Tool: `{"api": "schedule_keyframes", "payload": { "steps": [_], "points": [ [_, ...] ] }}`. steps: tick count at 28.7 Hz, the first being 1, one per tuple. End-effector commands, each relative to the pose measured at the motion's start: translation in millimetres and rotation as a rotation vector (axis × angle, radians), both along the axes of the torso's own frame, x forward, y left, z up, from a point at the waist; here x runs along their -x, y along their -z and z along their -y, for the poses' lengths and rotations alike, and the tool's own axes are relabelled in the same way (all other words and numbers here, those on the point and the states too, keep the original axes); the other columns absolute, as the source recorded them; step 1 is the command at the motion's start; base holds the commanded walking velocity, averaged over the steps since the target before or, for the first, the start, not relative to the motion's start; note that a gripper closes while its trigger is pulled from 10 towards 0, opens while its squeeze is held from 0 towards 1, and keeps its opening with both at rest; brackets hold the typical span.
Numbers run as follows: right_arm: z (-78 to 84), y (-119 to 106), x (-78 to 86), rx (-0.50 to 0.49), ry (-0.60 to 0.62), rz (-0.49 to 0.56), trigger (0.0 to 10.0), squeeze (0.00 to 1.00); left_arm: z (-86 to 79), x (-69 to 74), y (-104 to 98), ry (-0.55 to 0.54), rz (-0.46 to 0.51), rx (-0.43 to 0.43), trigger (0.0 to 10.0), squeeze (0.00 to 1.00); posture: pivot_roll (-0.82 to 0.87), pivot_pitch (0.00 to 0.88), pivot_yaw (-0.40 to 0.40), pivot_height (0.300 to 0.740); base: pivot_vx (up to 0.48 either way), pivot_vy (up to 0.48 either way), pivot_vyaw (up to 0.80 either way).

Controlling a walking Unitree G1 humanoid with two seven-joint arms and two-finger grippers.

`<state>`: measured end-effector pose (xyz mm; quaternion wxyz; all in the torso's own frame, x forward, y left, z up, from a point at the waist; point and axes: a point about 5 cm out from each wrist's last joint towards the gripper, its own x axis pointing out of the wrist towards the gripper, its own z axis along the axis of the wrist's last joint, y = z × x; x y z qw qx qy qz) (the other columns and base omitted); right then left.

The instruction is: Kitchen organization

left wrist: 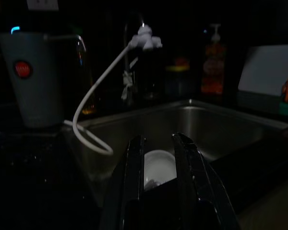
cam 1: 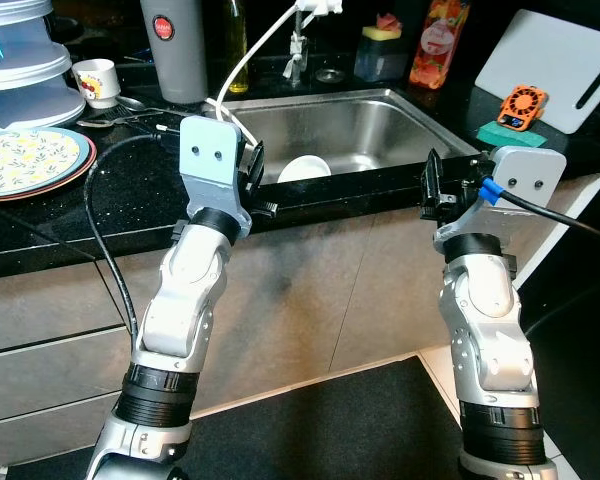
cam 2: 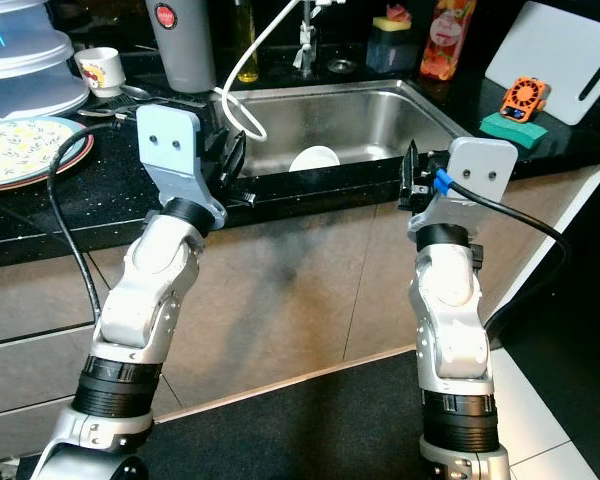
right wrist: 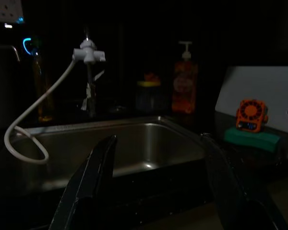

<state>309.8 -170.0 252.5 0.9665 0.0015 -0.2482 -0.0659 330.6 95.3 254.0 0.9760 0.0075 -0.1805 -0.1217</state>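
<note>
The white bowl (cam 1: pixel 304 168) lies in the steel sink (cam 1: pixel 380 125) near its front wall; you should expect it to be rigid, light, breakable and probably slick, so take it by the rim. Your left gripper (cam 1: pixel 254 178) hovers at the sink's front edge, fingers a narrow gap apart, empty. Your right gripper (right wrist: pixel 158 187) waits spread wide, raised at the counter edge.

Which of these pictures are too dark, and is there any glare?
Both eye views are well lit and sharp, with soft glare on the stainless steel sink. Both wrist views are very dark: the left gripper and right gripper read as silhouettes, though the white hose stands out.
</note>
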Motion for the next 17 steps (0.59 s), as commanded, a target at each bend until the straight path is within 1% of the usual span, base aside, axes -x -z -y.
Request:
{"api": "schedule_keyframes", "payload": {
  "steps": [1, 8, 12, 17],
  "points": [
    [0.4, -1.2, 1.4, -0.011, 0.000, 0.003, 10.0, 0.00, -0.4, -2.1, 2.6, -0.006, -0.019, -0.018, 10.0, 0.00, 0.04, 0.039, 0.000, 0.740, 0.000, 0.000, 0.00],
    [0.8, 0.5, 1.1, -0.016, -0.003, -0.008, 10.0, 0.00, 0.2, -1.4, 2.8, 0.001, -0.019, -0.015, 10.0, 0.00, 0.04, 0.040, 0.003, 0.740, 0.000, 0.000, 0.00],
    [3.2, 1.1, 0.4, -0.039, -0.006, -0.015, 10.0, 0.00, 0.4, -1.3, 2.8, 0.001, -0.020, -0.015, 10.0, 0.00, 0.04, 0.040, 0.003, 0.740, 0.000, 0.000, 0.00],
    [9.9, 3.0, -2.5, -0.044, 0.036, -0.047, 10.0, 0.00, 0.9, -1.2, 2.7, 0.004, -0.020, -0.017, 10.0, 0.00, 0.04, 0.042, 0.001, 0.740, 0.000, 0.000, 0.80]
  ]
}}
